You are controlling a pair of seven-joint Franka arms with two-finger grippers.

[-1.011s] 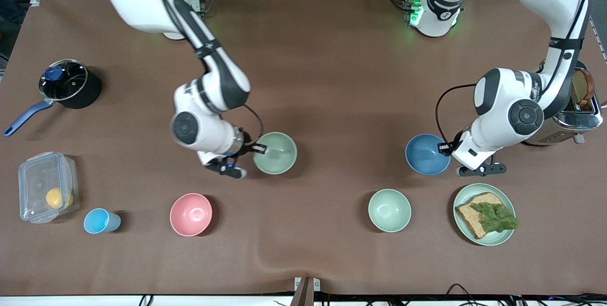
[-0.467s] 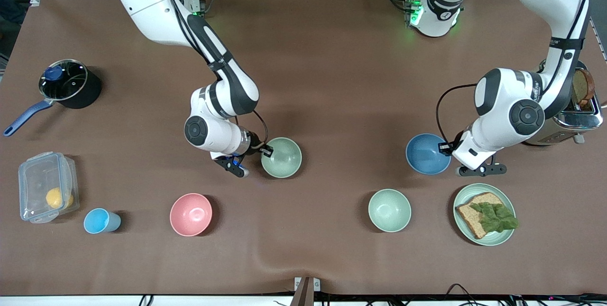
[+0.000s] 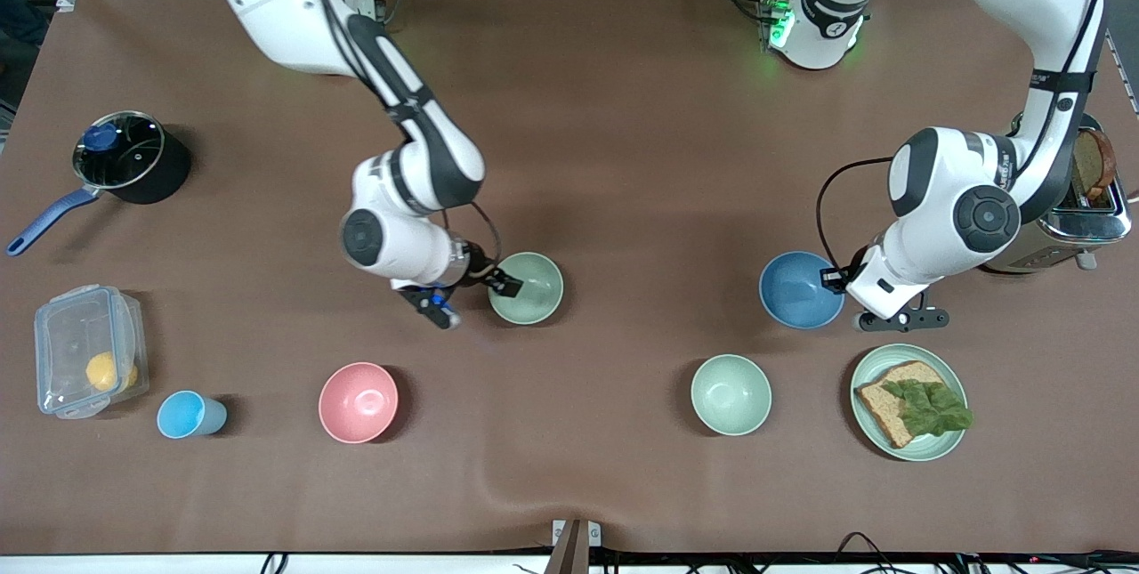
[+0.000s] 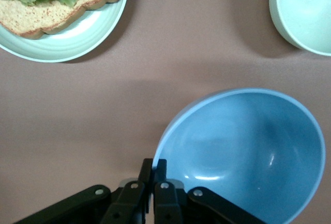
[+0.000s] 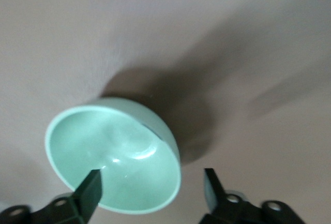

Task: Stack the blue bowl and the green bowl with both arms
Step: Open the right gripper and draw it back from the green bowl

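— While we are scanning from the camera's edge of the table, what are we seeing first?

— We are seeing a pink bowl [image 3: 358, 402], a mint bowl [image 3: 731, 394] and a plate [image 3: 945, 451] with bread. Farther off, the blue bowl [image 3: 798, 289] is held in the air just past the mint one, toward the left arm's end, and the green bowl [image 3: 529, 289] is sitting mid-table.

— How are our arms posing?

— Our left gripper [image 4: 154, 168] is reaching down with its fingers pressed together on the blue bowl's rim. Our right gripper [image 5: 153, 185] is bending low from its elbow, fingers spread, one inside the green bowl and one outside.
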